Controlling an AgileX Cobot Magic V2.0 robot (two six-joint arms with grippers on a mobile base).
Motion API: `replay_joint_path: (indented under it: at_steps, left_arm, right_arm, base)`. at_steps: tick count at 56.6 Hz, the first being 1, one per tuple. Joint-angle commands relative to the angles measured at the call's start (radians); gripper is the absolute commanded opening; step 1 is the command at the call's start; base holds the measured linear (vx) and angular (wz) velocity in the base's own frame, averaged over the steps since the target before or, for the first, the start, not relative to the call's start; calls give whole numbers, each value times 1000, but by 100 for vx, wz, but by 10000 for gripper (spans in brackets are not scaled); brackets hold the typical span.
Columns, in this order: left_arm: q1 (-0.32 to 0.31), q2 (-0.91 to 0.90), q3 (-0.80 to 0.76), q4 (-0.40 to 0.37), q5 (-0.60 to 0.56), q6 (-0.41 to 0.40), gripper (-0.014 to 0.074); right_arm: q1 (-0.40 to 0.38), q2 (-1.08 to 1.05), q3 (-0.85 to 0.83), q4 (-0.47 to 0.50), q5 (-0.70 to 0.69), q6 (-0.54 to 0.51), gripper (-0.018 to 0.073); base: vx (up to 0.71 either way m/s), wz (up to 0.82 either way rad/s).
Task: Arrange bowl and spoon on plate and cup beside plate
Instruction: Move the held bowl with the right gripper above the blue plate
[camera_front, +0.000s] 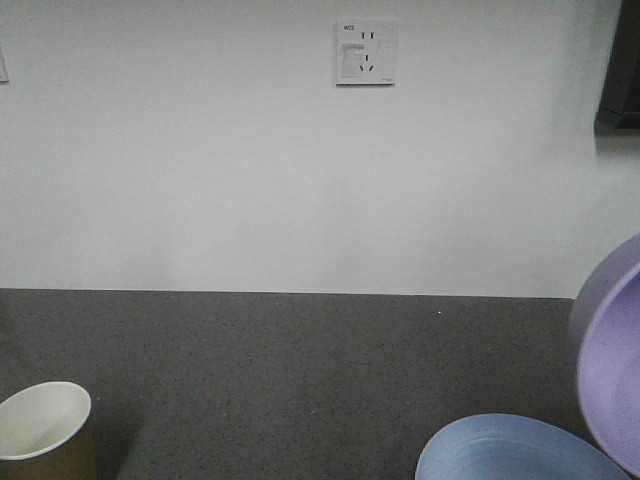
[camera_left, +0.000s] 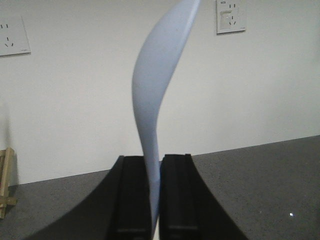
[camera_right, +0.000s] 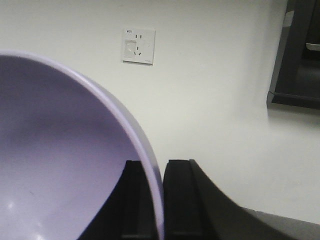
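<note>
My left gripper (camera_left: 155, 167) is shut on the handle of the pale blue-white spoon (camera_left: 157, 85), which rises upright and curves to the upper right above the dark table. My right gripper (camera_right: 159, 167) is shut on the rim of the lavender bowl (camera_right: 55, 165); one finger is inside the bowl, the other outside. In the front view the bowl (camera_front: 615, 355) hangs tilted on its side at the right edge, above the light blue plate (camera_front: 510, 450) at the bottom right. The brown paper cup (camera_front: 42, 430) stands upright at the bottom left. Neither gripper shows in the front view.
The dark grey tabletop (camera_front: 290, 370) runs back to a white wall with a socket (camera_front: 366, 53). A wooden object (camera_left: 5, 185) stands at the left edge of the left wrist view. A dark fixture (camera_right: 295, 55) hangs on the wall at the right.
</note>
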Motion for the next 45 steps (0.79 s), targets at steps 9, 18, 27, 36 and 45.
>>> replay_joint_path:
  at_steps: [9, 18, 27, 36, 45]
  left_arm:
    - [-2, 8, -24, -19, -79, -6, 1]
    - [-2, 8, -24, -19, -79, -6, 1]
    - [-5, 8, -24, -20, -79, -6, 3]
    - [-5, 8, -24, -20, -79, -6, 3]
    - [-5, 8, -24, -20, -79, -6, 3]
  right_arm:
    - [1, 8, -28, 24, -76, -1, -9]
    - [1, 8, -28, 24, -76, -1, -9]
    - [1, 8, -28, 24, -76, -1, -9]
    - [1, 8, -28, 24, -76, -1, -9]
    - [15, 8, -28, 24, -76, -1, -9]
  base:
    - [9, 5]
    - [4, 2]
    - [0, 0]
    - [0, 0]
    - [0, 0]
